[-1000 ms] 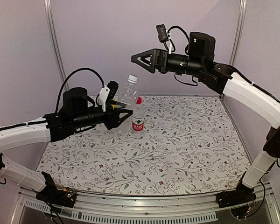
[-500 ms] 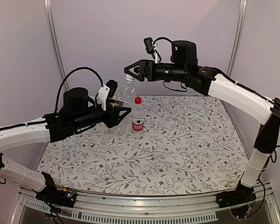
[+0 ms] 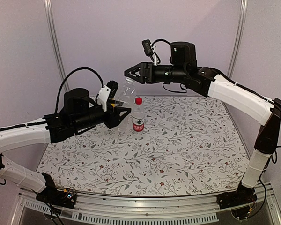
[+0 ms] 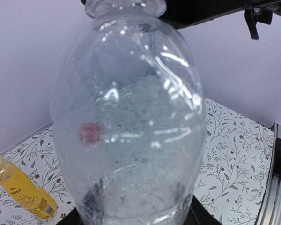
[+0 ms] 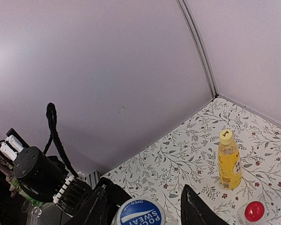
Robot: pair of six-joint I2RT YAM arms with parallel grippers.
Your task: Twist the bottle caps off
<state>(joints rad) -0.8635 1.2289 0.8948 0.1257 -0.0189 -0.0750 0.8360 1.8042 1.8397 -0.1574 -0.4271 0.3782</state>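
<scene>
My left gripper (image 3: 124, 108) is shut on the middle of the clear unlabelled bottle (image 3: 127, 95), holding it tilted above the table. That bottle (image 4: 131, 117) fills the left wrist view. My right gripper (image 3: 128, 75) is at the bottle's top. The blue-white cap (image 5: 140, 213) sits between its two fingers (image 5: 194, 211), and a gap shows on each side, so it is open. The red-label bottle (image 3: 138, 118) stands upright on the table with its red cap (image 3: 138, 100) on. The yellow bottle (image 5: 229, 164) stands upright with its yellow cap (image 5: 226, 136) on.
A floral cloth (image 3: 178, 150) covers the table. Pale walls with metal posts (image 3: 54, 42) close in the back and sides. The left arm's black motor and cable (image 5: 37, 176) are just beyond the held bottle. The yellow bottle (image 4: 21, 187) stands near the back wall.
My right arm has swung left and down to the top of the held bottle, and its jaws have narrowed round the cap. The left arm and its bottle have stayed put.
</scene>
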